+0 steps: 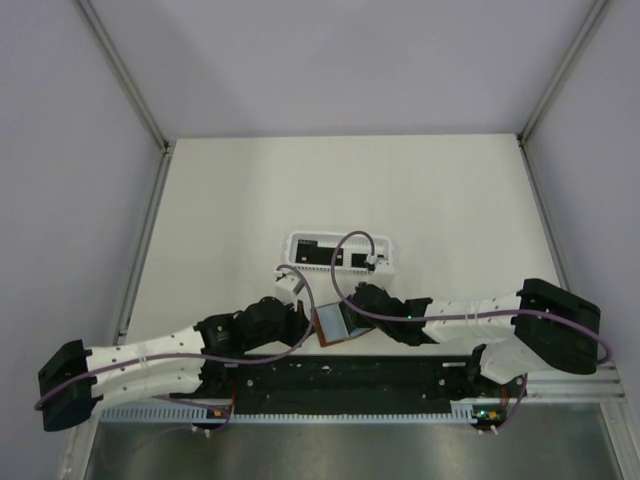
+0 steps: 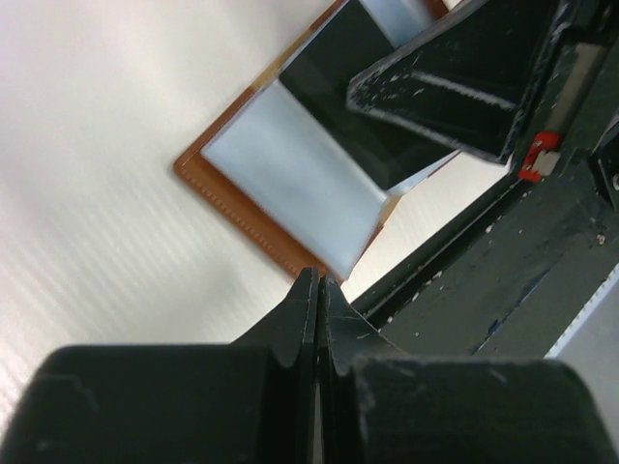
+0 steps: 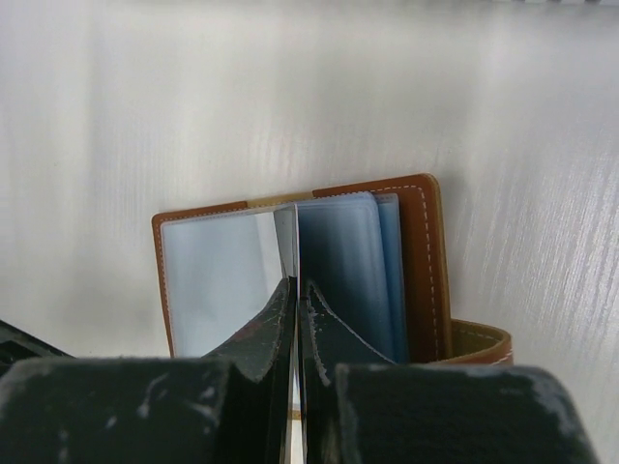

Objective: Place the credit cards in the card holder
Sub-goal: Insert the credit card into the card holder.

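Right wrist view: right tool (image 3: pixel 295 284) pinches an upright inner leaf of the open card holder (image 3: pixel 422 253).

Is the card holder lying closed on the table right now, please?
No, the card holder lies open, its bluish inner pockets showing in the right wrist view.

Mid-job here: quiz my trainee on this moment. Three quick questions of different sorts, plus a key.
1. True or false: the card holder lies open on the table.
2. Seen from above, where do the credit cards lie? A: in the white basket; B: at the table's far edge; C: on the right arm's base.
3. Fill in: the left gripper and the right gripper both have their jaws ___.
Key: 1 true; 2 A; 3 shut.
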### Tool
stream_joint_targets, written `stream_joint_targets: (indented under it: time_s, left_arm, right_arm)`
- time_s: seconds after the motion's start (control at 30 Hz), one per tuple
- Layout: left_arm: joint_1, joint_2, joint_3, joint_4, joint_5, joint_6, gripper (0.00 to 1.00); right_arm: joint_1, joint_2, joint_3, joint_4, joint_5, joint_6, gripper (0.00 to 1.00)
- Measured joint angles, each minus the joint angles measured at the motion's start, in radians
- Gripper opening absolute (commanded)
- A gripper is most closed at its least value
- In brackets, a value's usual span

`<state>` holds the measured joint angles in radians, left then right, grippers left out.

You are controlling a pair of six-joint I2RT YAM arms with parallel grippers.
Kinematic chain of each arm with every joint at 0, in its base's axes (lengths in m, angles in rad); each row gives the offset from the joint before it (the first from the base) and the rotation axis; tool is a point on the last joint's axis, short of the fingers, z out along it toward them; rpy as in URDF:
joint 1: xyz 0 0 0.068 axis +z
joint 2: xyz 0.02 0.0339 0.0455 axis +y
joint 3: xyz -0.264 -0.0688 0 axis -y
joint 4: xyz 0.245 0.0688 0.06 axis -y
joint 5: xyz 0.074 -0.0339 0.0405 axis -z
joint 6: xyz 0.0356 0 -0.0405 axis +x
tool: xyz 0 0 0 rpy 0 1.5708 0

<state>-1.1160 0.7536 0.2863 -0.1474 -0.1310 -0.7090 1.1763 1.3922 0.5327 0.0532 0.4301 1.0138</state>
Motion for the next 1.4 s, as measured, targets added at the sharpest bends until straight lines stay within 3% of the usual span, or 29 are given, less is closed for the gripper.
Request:
stream_joint_targets:
  time_s: [0.5,1.07,1.4]
  left_arm:
    - [0.0,0.38,0.105,0.263,0.011,0.042,0.0]
    - [0.0,0.518,0.034,0.442,0.023,-0.037,0.0]
    - [-0.001,0.481,-0.004,0.458,0.021,-0.059,0.0]
  right_arm:
    - [0.0,0.005,-0.005,0.018,0.014,0.034,0.0]
    - [-0.001,-0.05,-0.068,0.074,-0.021,-0.023,0.0]
    - [-0.073,-0.091,-0.227,0.325,-0.17,-0.022,0.0]
